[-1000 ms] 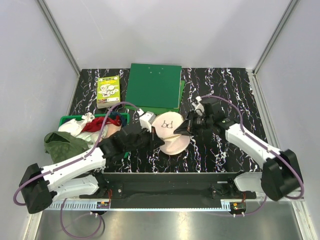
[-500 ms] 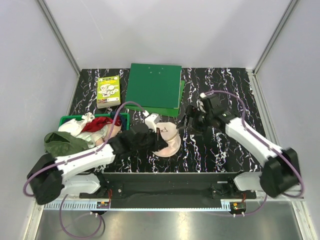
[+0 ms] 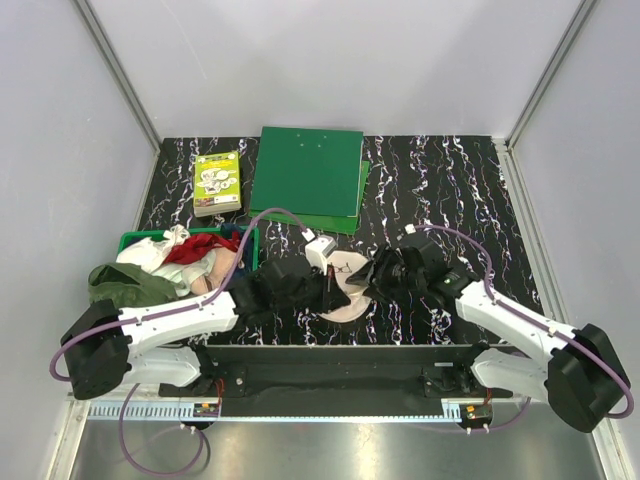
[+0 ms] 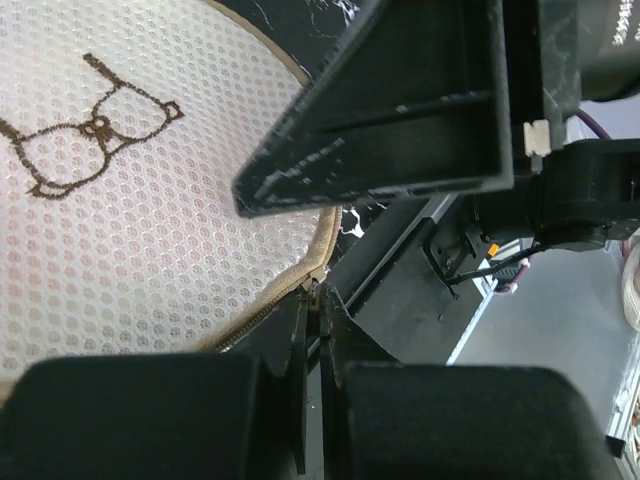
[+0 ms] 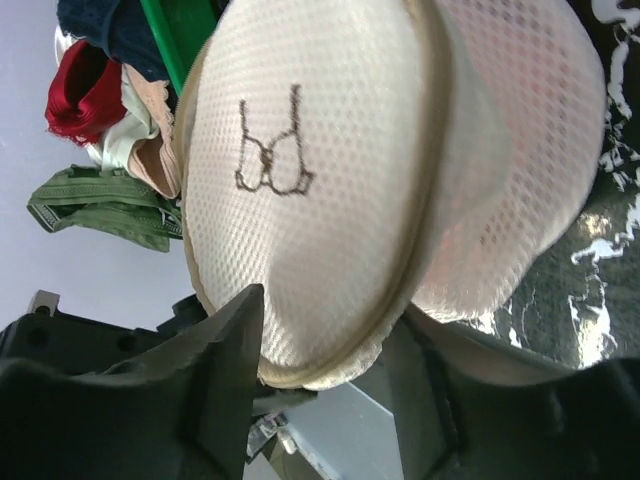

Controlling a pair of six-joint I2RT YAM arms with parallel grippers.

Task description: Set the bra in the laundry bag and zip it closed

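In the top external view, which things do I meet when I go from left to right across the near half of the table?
olive-green garment → red cloth → laundry bag

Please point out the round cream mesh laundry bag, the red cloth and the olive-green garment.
round cream mesh laundry bag (image 5: pixel 335 205), right wrist view, printed face
red cloth (image 5: pixel 75 95), right wrist view, bunched middle
olive-green garment (image 5: pixel 97 205), right wrist view, folded middle
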